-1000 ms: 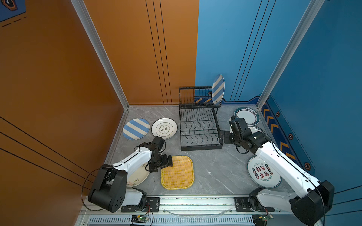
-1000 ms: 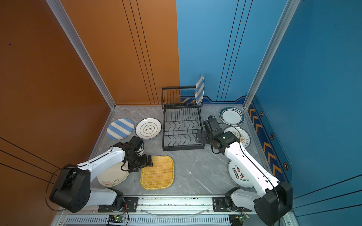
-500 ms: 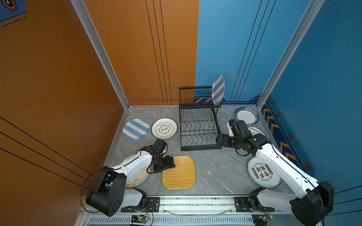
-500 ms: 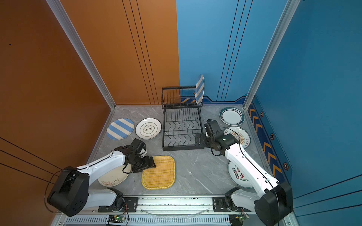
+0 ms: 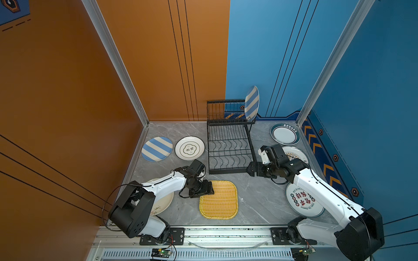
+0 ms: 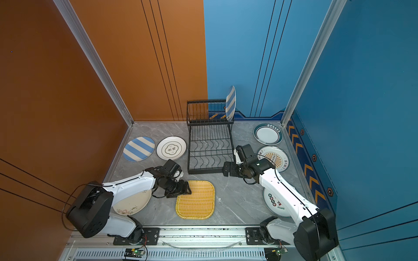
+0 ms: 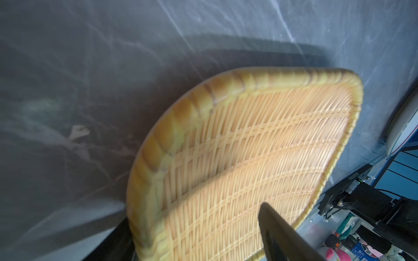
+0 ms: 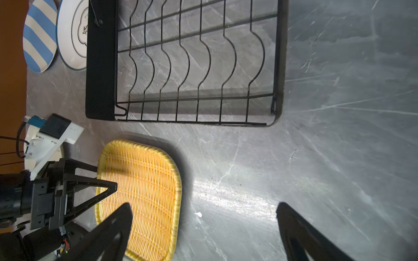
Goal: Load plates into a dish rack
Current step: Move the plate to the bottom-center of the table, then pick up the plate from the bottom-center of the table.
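1. A grey, white-veined table carries everything.
2. A black wire dish rack stands at the middle back, with its base on the table.
3. Left of the rack, a blue-striped plate and a white plate with a dark clover outline lie flat, just beside each other.
4. A yellow woven plate lies in front of the rack. Whether it sits fully flat cannot be told.
5. A cream plate lies at the front left, partly hidden.
6. Right of the rack, from back to front, lie a teal-rimmed plate, a sunburst plate and a red-lettered plate.
7. A small white fleck lies on the bare surface just right of the woven plate.
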`<action>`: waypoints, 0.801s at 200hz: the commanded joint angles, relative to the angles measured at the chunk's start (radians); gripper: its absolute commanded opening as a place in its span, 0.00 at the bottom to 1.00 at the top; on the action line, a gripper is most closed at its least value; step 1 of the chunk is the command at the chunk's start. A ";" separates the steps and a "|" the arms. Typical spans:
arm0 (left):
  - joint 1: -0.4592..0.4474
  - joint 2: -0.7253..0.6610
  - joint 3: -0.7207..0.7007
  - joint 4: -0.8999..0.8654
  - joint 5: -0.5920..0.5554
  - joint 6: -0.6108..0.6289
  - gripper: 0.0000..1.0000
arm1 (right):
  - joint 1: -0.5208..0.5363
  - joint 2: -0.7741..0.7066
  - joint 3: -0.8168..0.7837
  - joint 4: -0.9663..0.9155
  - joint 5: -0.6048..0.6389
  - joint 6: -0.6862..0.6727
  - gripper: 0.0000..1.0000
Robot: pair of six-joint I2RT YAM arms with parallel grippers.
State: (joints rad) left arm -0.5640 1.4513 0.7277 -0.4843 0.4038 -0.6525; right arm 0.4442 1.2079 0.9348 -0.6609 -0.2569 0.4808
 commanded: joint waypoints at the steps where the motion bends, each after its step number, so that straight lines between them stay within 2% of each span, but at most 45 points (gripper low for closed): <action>1: 0.009 -0.016 -0.036 -0.007 0.018 -0.004 0.79 | 0.025 0.004 -0.042 0.025 -0.098 0.037 1.00; 35: 0.039 -0.050 -0.101 0.014 0.028 0.011 0.77 | 0.109 0.026 -0.135 0.109 -0.175 0.112 0.98; 75: 0.032 -0.043 -0.123 0.060 0.055 0.011 0.70 | 0.209 0.068 -0.261 0.305 -0.196 0.238 0.88; 160: 0.018 -0.036 -0.169 0.091 0.081 0.010 0.60 | 0.249 0.201 -0.352 0.536 -0.238 0.318 0.83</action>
State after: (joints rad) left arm -0.5301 1.3857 0.6117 -0.3561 0.4763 -0.6483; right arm 0.6819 1.3773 0.5987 -0.2131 -0.4721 0.7654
